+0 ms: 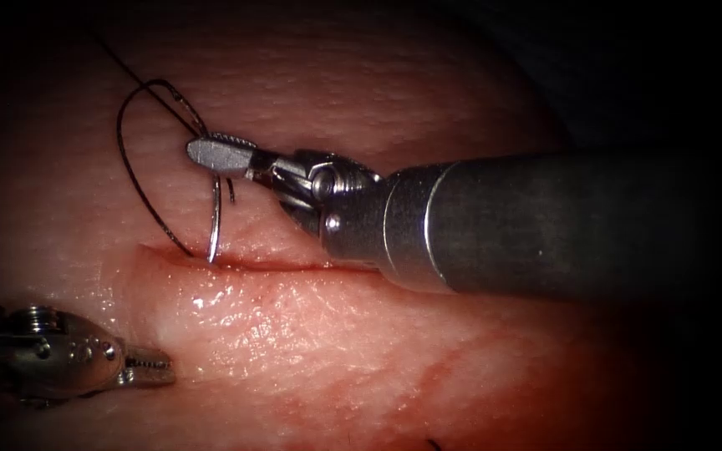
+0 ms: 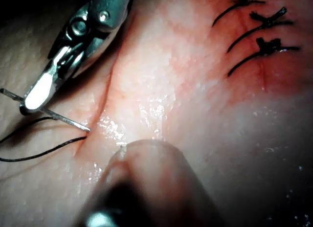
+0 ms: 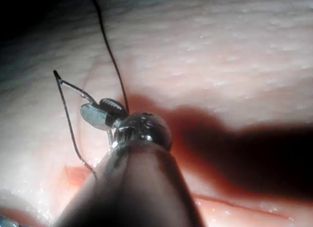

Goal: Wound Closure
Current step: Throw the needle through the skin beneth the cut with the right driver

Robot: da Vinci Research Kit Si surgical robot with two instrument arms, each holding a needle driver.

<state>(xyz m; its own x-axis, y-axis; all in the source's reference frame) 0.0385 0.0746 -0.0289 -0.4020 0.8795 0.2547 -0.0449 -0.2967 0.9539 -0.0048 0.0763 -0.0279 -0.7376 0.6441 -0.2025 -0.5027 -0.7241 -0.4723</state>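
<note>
- Needle sits clenched near its swaged end in my right pincer, its tip below at the cut, ready for tissue.
- Thread loops beyond that pincer.
- Left pincer rests aside, closed, grasping nothing.

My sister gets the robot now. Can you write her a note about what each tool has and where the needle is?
Right end effector: shut on the needle, gripping it near the thread end; the needle's tip sits in the tissue at the cut.
Left end effector: holds nothing, resting low on the left beside the cut; open or shut unclear.
Thread: loops from the needle's end and goes into the cut beside the needle.
Done: three tied stitches farther along.
Left: the cut here lies open.
</note>
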